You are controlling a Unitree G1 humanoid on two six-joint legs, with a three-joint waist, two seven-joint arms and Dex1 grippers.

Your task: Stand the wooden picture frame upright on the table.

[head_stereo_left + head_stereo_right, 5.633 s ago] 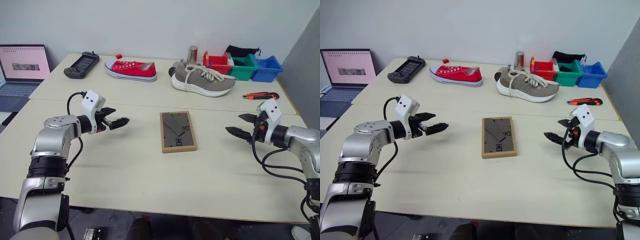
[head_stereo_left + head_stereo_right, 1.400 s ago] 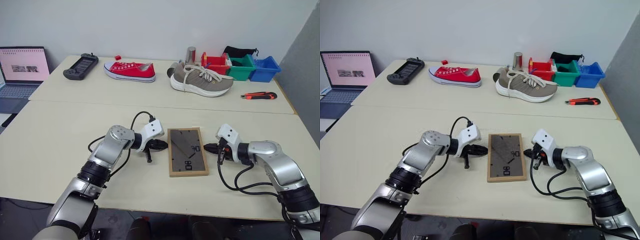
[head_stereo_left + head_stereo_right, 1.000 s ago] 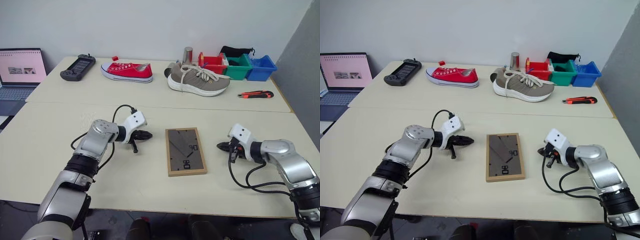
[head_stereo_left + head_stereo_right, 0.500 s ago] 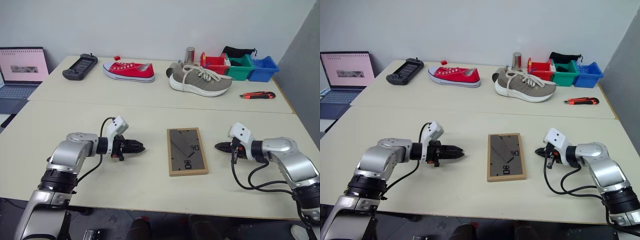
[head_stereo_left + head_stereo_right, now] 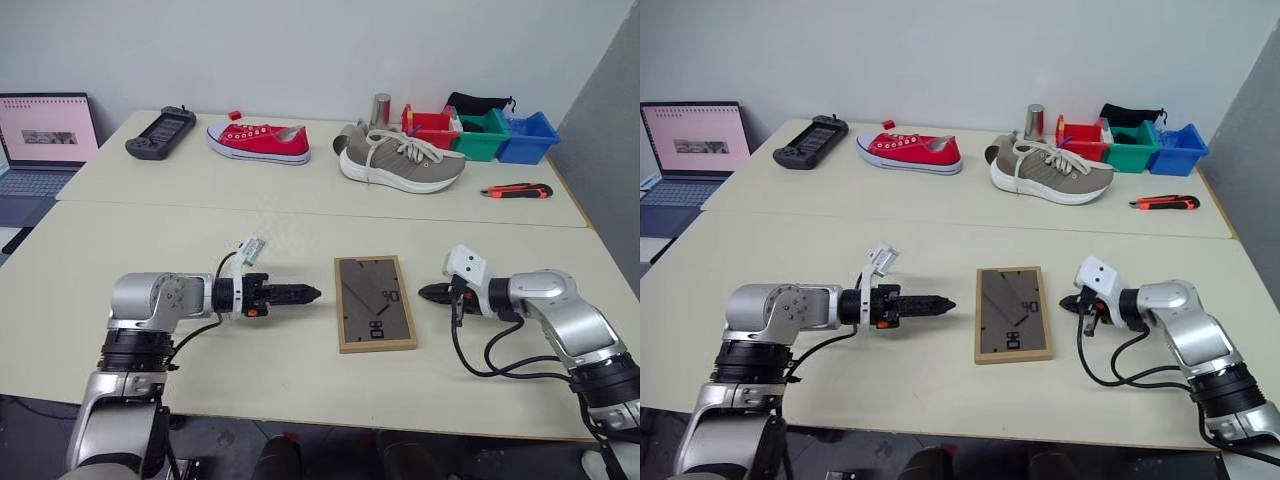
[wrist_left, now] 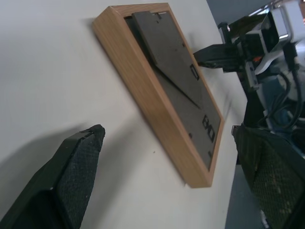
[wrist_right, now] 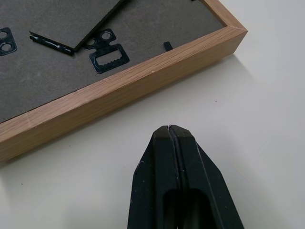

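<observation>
Two grippers flank the wooden picture frame, which lies flat and face down on the near section of the table, its dark grey back panel up. We see the fold-out stand lying against that panel, and a small sawtooth hanger near one edge in the right wrist view.

Our left gripper points level toward the frame's left edge and stops short of it — a strip of bare tabletop lies between them. In the left wrist view its two black fingers stand wide apart, with the frame in the gap ahead and nothing held.

Our right gripper sits just beside the frame's right edge, pointing at it from the other side. In the right wrist view its fingers are pressed together, tips near the light-wood rim but not touching it.

On the far section of the table, beyond the seam, we see a red sneaker, a grey sneaker, a black game controller, a metal cup, and a row of bins — red, green and blue. A red and black utility knife lies near the right edge. An open laptop sits at the far left, off the table.
</observation>
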